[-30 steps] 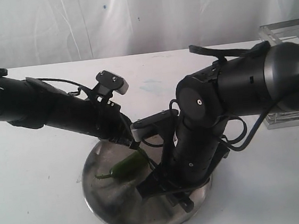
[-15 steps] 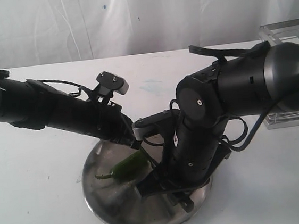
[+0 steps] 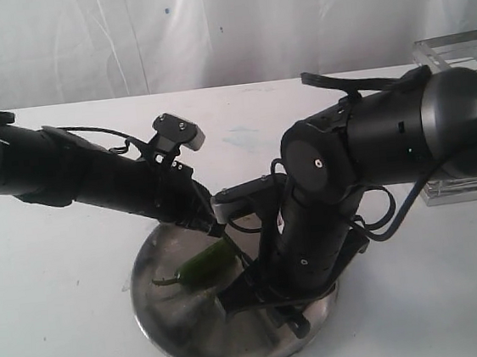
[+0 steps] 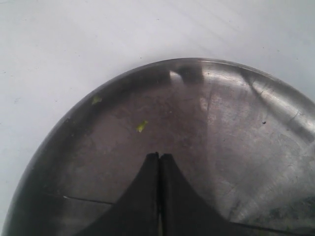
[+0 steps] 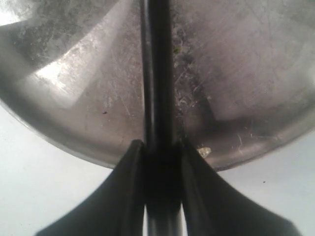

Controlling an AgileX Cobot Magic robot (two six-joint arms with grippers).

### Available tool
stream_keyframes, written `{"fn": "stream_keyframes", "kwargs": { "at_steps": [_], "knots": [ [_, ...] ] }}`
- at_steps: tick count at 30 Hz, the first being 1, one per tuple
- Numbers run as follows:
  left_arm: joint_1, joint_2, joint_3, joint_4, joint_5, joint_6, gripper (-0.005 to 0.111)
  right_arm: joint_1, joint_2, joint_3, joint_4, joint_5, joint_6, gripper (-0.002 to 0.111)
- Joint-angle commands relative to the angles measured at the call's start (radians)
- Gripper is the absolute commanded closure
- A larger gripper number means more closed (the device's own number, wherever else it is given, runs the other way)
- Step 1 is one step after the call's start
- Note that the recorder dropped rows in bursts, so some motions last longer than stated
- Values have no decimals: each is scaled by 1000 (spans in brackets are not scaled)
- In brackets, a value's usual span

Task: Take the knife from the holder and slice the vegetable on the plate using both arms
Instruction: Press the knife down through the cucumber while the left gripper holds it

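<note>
Fingers (image 4: 142,196), left gripper (image 4: 159,156): pressed together at the knife's thin blade, above the plate (image 4: 246,147). Fingers (image 5: 123,196), right gripper (image 5: 160,142): clenched on the knife (image 5: 156,73), which runs from the plate's rim out across it.

Plate: you have both arms converging over it.

Holder (image 3: 464,52): stands well off the plate, on the right arm's side.

Knife: out of the holder, low over the plate.

Vegetable (image 3: 203,263): on the plate, its long axis slanting from the stem near the rim toward the plate's middle. Your left gripper sits at its inner end, nearer than the right. Judged: the blade must cross that axis.

Green flecks (image 4: 141,126): scattered on the plate.
</note>
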Motion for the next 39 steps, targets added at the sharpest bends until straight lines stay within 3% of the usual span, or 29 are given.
{"fn": "stream_keyframes", "kwargs": {
  "at_steps": [1, 9, 31, 39],
  "knots": [
    [-1, 30, 1, -23, 15, 22, 107, 1, -2, -1, -16, -2, 4, 108],
    [-1, 108, 1, -23, 15, 63, 107, 1, -2, -1, -39, -2, 4, 108],
    [-1, 120, 1, -5, 21, 64, 107, 1, 120, 1, -62, -5, 4, 108],
    [2, 3, -29, -11, -8, 49, 107, 1, 120, 1, -62, 50, -3, 108]
  ]
}}
